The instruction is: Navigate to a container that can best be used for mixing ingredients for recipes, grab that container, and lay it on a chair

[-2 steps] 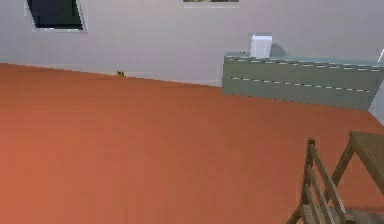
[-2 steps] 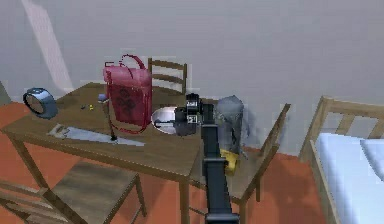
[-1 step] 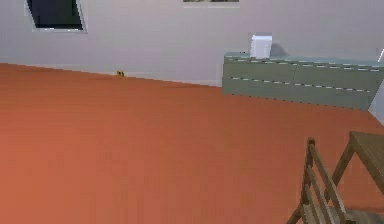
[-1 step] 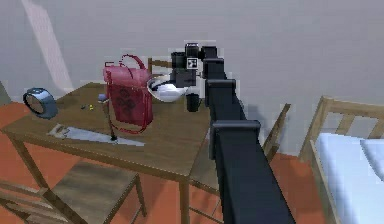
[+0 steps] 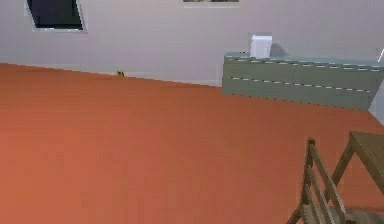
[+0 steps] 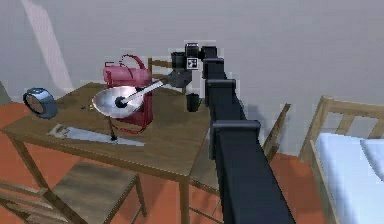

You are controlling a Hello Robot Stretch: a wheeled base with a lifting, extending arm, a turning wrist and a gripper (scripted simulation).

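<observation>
The orange floor [image 5: 130,140] takes up most of the forward view, with a grey-blue dresser [image 5: 300,78] against the wall at the right. In the arm side view, a bed [image 6: 350,165] sits at the right edge and the wooden table [image 6: 170,150] spreads across the left half. The dark arm [image 6: 235,140] rises from the bottom edge toward the table's far side. A wooden chair [image 6: 90,190] stands at lower left, tucked just beside the table.

On the table are a pinkish-red bag [image 6: 128,75] and, in front of it, the metal bowl [image 6: 118,101], tilted, left of centre. A blue alarm clock [image 6: 38,101] lies at the table's left end.

The hand [image 6: 155,87] is near the bowl. I cannot tell the state of its fingers, or whether it holds anything.

This looks like the grabbing step. Next the bowl needs lifting clear of the bag, then carrying to the chair seat.

The forward view adds the open room. The arm side view gives the bowl and arm.
</observation>
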